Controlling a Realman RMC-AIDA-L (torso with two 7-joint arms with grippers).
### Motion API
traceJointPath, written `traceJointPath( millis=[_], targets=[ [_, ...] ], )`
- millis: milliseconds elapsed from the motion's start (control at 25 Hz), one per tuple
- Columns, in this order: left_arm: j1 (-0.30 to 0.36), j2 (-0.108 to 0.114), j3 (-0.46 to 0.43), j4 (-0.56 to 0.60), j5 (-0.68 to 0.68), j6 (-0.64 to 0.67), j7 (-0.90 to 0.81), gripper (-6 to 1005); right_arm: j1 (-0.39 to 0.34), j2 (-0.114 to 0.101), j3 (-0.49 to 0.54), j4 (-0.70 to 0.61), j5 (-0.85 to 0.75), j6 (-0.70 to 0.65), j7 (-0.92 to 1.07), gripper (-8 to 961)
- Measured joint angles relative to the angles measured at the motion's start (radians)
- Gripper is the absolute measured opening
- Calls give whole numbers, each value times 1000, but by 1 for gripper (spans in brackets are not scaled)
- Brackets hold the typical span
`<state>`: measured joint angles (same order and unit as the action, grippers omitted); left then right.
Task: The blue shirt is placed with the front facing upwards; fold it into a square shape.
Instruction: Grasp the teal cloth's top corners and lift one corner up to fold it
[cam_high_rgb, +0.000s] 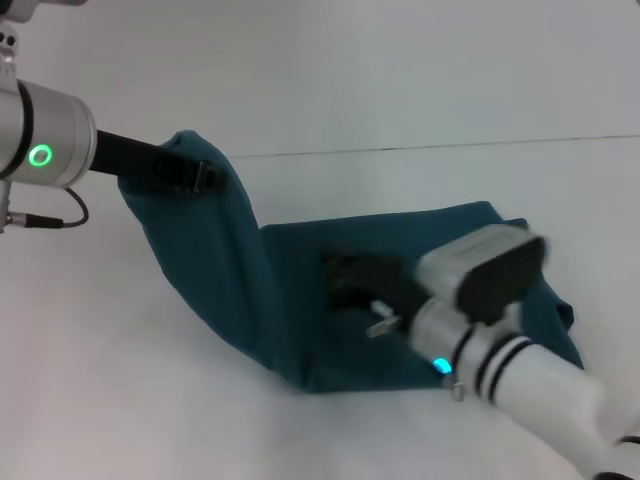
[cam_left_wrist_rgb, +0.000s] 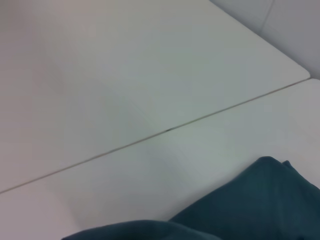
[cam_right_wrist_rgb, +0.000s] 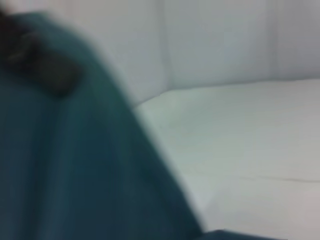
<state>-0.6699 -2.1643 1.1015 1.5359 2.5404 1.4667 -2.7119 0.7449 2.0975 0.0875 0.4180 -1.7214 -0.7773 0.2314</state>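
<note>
The blue shirt (cam_high_rgb: 220, 280) lies partly on the white table. Its left part is pulled up into a tall peak. My left gripper (cam_high_rgb: 200, 175) is shut on the top of that peak and holds it well above the table. My right gripper (cam_high_rgb: 345, 280) is low over the middle of the shirt's flat part. No white lettering shows. The shirt also shows in the left wrist view (cam_left_wrist_rgb: 260, 200) and as a raised fold in the right wrist view (cam_right_wrist_rgb: 75, 165), where the left gripper (cam_right_wrist_rgb: 50, 70) is a dark shape on the cloth.
The white table (cam_high_rgb: 400, 80) has a thin dark seam (cam_high_rgb: 450, 147) running across behind the shirt. The same seam shows in the left wrist view (cam_left_wrist_rgb: 165, 131). A pale wall stands behind the table.
</note>
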Motion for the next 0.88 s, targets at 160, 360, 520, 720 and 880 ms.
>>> traceJointPath(
  millis=[160,360,520,720,880],
  targets=[
    [-2,1,-11,21,-1,11,1,122,-28,2,54,-34,1,-2,2,17],
    [-4,1,-15,59,-13,37,1,122,23,11,79,-29,-1,87,-4,17],
    [-7,1,-14,83,-14,53,-5,121,91,15,76,8,-26,188,-3,17],
    [-9,0,-12,95,-14,62,-6,121,157,22,80,58,-59,274,1,18],
    [-7,-1,-10,104,-34,66,-6,121,169,22,78,96,-66,283,-6,18]
  ],
)
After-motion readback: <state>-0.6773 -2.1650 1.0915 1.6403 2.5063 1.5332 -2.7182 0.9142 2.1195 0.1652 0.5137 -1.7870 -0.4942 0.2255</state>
